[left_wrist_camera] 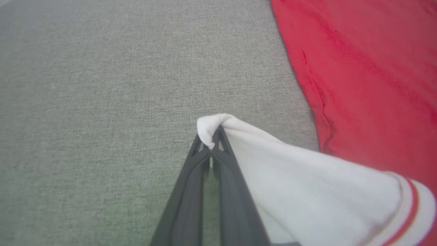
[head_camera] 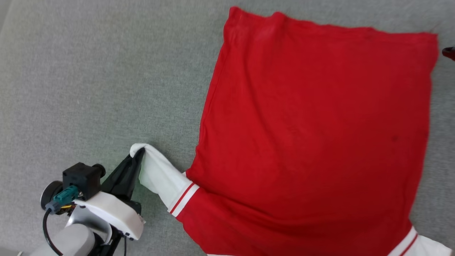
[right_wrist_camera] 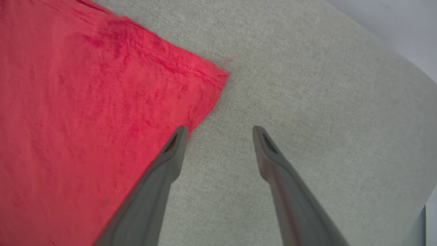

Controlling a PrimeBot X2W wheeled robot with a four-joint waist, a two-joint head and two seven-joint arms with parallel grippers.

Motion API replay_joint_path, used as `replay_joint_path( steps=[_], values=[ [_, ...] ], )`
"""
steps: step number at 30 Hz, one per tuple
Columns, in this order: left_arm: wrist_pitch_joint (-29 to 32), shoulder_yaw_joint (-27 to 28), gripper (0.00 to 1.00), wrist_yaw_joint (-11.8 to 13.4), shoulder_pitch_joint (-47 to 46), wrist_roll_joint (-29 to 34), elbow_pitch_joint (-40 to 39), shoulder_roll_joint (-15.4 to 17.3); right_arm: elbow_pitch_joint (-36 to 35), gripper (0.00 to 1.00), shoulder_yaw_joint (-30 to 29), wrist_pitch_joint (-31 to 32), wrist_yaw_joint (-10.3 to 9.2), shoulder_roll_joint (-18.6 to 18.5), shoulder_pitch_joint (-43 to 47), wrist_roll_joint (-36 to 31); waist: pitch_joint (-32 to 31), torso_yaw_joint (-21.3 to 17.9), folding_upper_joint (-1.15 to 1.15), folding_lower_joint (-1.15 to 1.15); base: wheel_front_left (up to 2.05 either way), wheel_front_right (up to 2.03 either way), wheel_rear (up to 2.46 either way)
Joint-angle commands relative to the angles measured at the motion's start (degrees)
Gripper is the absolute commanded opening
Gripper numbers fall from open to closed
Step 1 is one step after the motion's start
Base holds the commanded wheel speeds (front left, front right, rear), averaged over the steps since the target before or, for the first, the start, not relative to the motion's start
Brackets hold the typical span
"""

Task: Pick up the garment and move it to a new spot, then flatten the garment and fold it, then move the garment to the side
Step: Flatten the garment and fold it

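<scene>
On grey cloth point(head_camera: 89, 71), left pincer point(head_camera: 139, 153) clamps the garment's point(head_camera: 312, 142) sleeve point(head_camera: 160, 177), right pincer point(right_wrist_camera: 220, 131) spread; near end cropped.

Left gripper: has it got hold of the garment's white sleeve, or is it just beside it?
Touching. The left wrist view shows the left gripper shut on the end of the white sleeve of the garment, cloth bunched over it.

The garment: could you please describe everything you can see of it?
The garment lies spread flat, plain red side up, on the grey fabric surface; it looks like soft, lightly creased knit. Its white short sleeves carry red-white stripe trim. The left claw is shut on one sleeve's tip. The right claw is open beside a hem corner.
</scene>
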Motion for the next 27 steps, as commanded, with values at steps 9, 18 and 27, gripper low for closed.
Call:
replay_joint_path(
  steps=[9,18,27],
  values=[
    [-0.10,2.36,0.00,-1.11,-0.50,3.79,-0.53,-2.43,7.06,1.00,1.25,-0.35,-0.02,3.95,5.54,-1.22,6.71,2.60,0.00,-0.02,0.00,0.00,0.00],
    [-0.09,3.16,0.00,-2.07,1.67,3.92,1.86,-2.94,6.12,0.00,0.68,-6.60,-0.04,3.19,4.39,0.04,2.17,1.01,0.00,-0.02,0.00,0.00,0.00],
    [-0.05,2.97,0.00,-1.48,6.34,2.35,3.61,-2.82,-0.86,0.00,7.25,-12.50,-0.04,-2.86,9.64,5.50,-8.50,-1.31,0.00,-0.02,0.00,0.00,0.00]
  ],
)
